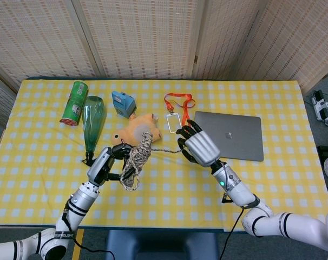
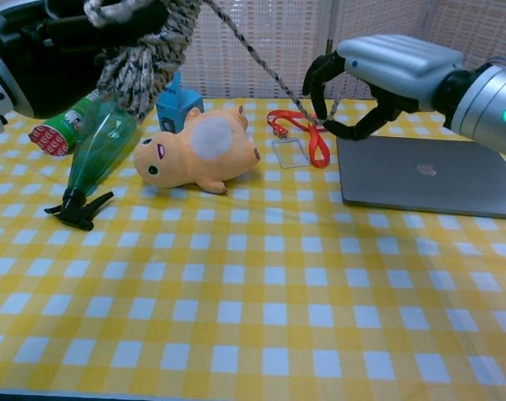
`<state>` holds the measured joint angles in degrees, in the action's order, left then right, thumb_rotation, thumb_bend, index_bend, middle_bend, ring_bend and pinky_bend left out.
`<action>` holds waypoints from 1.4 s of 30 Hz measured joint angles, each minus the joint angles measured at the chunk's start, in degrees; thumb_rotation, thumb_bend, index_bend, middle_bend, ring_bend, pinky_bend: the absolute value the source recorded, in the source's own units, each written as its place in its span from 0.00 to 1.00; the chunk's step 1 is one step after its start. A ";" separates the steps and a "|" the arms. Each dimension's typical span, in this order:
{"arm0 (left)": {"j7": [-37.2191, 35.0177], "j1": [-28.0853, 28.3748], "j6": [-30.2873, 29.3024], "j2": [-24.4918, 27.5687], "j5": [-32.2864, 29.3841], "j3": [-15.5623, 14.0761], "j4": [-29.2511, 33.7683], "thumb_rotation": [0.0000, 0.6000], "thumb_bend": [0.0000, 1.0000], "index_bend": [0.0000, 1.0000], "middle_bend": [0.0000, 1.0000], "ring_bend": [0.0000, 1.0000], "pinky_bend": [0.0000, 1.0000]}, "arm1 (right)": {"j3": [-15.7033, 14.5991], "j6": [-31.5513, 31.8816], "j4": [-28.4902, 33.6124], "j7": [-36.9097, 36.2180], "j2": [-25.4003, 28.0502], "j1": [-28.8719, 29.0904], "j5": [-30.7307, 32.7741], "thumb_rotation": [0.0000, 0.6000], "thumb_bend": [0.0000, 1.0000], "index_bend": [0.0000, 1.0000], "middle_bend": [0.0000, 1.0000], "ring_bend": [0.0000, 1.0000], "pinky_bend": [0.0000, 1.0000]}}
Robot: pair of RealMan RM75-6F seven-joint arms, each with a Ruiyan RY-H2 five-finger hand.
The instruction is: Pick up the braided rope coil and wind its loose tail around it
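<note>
My left hand (image 1: 105, 162) (image 2: 44, 46) holds the grey-and-white braided rope coil (image 1: 135, 160) (image 2: 140, 50) lifted well above the table, at the upper left of the chest view. The loose tail (image 1: 165, 151) (image 2: 257, 60) runs taut from the coil to my right hand (image 1: 199, 148) (image 2: 378, 79), which pinches its end in front of the laptop's left edge. Part of the coil is hidden by the left hand's fingers.
On the yellow checked cloth (image 2: 261, 292) lie an orange plush toy (image 2: 201, 150) (image 1: 136, 128), a green bottle (image 2: 94, 154) (image 1: 91, 122), a green can (image 1: 73, 102), a blue carton (image 1: 123, 103), a red lanyard with badge (image 2: 299, 138) (image 1: 177, 111) and a closed grey laptop (image 2: 428, 175) (image 1: 229, 135).
</note>
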<state>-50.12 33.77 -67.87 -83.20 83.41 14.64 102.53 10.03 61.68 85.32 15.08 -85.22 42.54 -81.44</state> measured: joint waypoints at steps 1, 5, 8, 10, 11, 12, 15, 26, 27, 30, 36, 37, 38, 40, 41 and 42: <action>0.11 -0.03 -0.11 0.11 -0.56 0.39 -0.01 1.00 0.66 0.77 0.73 0.70 0.78 | -0.82 0.14 -0.53 -0.27 -0.33 -0.29 -0.67 1.00 0.58 0.70 0.30 0.21 0.12; 0.65 -0.19 -0.45 0.42 -4.01 2.24 -0.11 1.00 0.66 0.77 0.73 0.70 0.78 | -4.04 0.87 -2.45 -1.55 -1.67 -1.67 -3.21 1.00 0.58 0.70 0.30 0.21 0.12; 1.37 -0.32 -0.69 0.46 -6.92 3.84 -0.48 1.00 0.66 0.77 0.73 0.70 0.78 | -5.94 1.53 -3.25 -2.22 -2.33 -2.63 -4.99 1.00 0.58 0.70 0.30 0.21 0.12; 2.03 -0.37 -0.87 0.34 -8.45 4.69 -0.73 1.00 0.67 0.77 0.73 0.70 0.78 | -7.27 2.07 -3.62 -2.40 -2.66 -3.29 -6.42 1.00 0.58 0.70 0.30 0.21 0.12; 2.50 -0.39 -0.98 0.24 -9.23 5.09 -0.86 1.00 0.67 0.77 0.73 0.70 0.78 | -7.59 2.17 -3.65 -2.38 -2.71 -3.44 -6.75 1.00 0.58 0.70 0.31 0.21 0.12; 3.33 -0.42 -1.18 0.08 -10.09 5.54 -1.08 1.00 0.67 0.77 0.73 0.70 0.78 | -8.16 2.36 -3.64 -2.22 -2.78 -3.72 -7.36 1.00 0.58 0.70 0.31 0.21 0.12; 6.26 -0.45 -1.87 -0.46 -11.61 6.31 -1.83 1.00 0.67 0.77 0.73 0.70 0.78 | -9.38 2.82 -3.18 -1.12 -2.76 -4.29 -8.89 1.00 0.58 0.70 0.31 0.21 0.12; 20.58 -0.14 -5.34 -4.11 -17.35 8.29 -7.05 1.00 0.68 0.77 0.73 0.70 0.78 | -13.73 3.40 3.86 5.98 -0.12 -5.61 -15.15 1.00 0.58 0.70 0.32 0.22 0.12; 22.46 -0.05 -5.85 -4.67 -17.83 8.40 -7.78 1.00 0.68 0.77 0.73 0.70 0.78 | -14.13 3.36 4.95 7.06 0.29 -5.67 -15.91 1.00 0.58 0.70 0.32 0.22 0.12; 27.52 0.20 -7.32 -6.09 -18.60 8.45 -9.75 1.00 0.68 0.77 0.73 0.70 0.78 | -14.49 3.23 7.94 10.22 1.33 -5.64 -17.42 1.00 0.58 0.70 0.32 0.22 0.12; 37.16 0.56 -12.25 -10.37 -16.98 7.06 -15.51 1.00 0.68 0.77 0.73 0.70 0.78 | -11.32 2.71 16.30 16.01 3.56 -4.24 -18.84 1.00 0.58 0.70 0.30 0.20 0.12; 37.87 0.57 -12.94 -11.04 -16.26 6.66 -16.34 1.00 0.68 0.77 0.73 0.70 0.78 | -10.25 2.37 17.61 16.79 3.86 -3.79 -18.69 1.00 0.58 0.70 0.29 0.20 0.12; 38.32 0.56 -13.42 -11.64 -15.50 6.26 -17.03 1.00 0.68 0.77 0.73 0.70 0.78 | -9.07 1.92 18.84 17.55 4.13 -3.27 -18.39 1.00 0.58 0.70 0.28 0.19 0.12; 39.06 0.52 -14.24 -12.81 -13.84 5.35 -18.23 1.00 0.68 0.77 0.73 0.70 0.78 | -6.06 0.56 21.42 19.19 4.62 -1.88 -17.07 1.00 0.58 0.70 0.27 0.19 0.12; 39.27 0.48 -14.53 -13.17 -13.18 4.99 -18.53 1.00 0.68 0.77 0.73 0.70 0.78 | -4.71 -0.08 22.36 19.85 4.75 -1.24 -16.21 1.00 0.58 0.70 0.27 0.19 0.12; 39.41 0.40 -14.89 -13.57 -12.31 4.53 -18.85 1.00 0.68 0.77 0.73 0.70 0.78 | -2.91 -0.85 23.38 20.69 4.84 -0.42 -14.83 1.00 0.58 0.70 0.27 0.19 0.12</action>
<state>-10.71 34.17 -82.76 -96.77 71.10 19.17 83.68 7.11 60.82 108.70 35.77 -80.38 42.12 -96.27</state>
